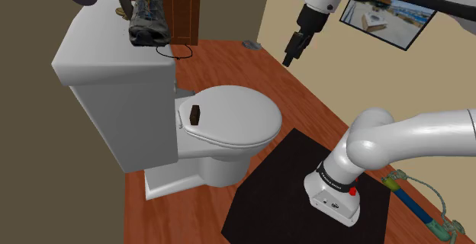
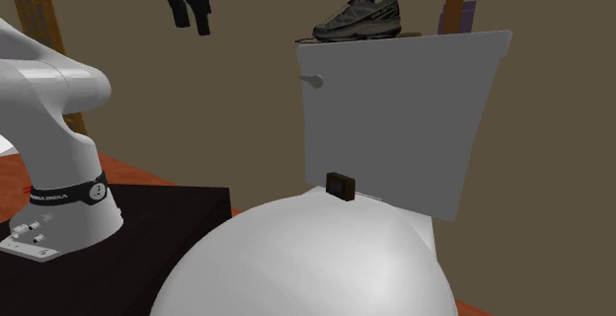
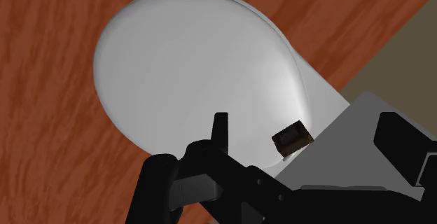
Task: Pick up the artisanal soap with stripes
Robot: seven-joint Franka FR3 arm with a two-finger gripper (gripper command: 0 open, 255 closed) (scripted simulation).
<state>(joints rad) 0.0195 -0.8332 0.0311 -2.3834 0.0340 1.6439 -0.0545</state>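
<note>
1. Gripper [image 1: 290, 58] hung high in the air beside the toilet, with its two black fingers apart and nothing between them.
2. Far below it, the soap [image 1: 195, 116], a small dark brown block, stood on the closed white toilet lid [image 1: 244, 124], close to the hinge and just in front of the tank [image 1: 114, 67]. I could not make out any stripes on it.
3. A dark shoe [image 1: 147, 14] lay on top of the tank and had no part in the task.
4. In my judgement the step was the approach, as no grasp was made yet.
5. The next move called for lowering the hand toward the hinge end of the lid, placing the fingers on both sides of the block, and then closing them.
</note>
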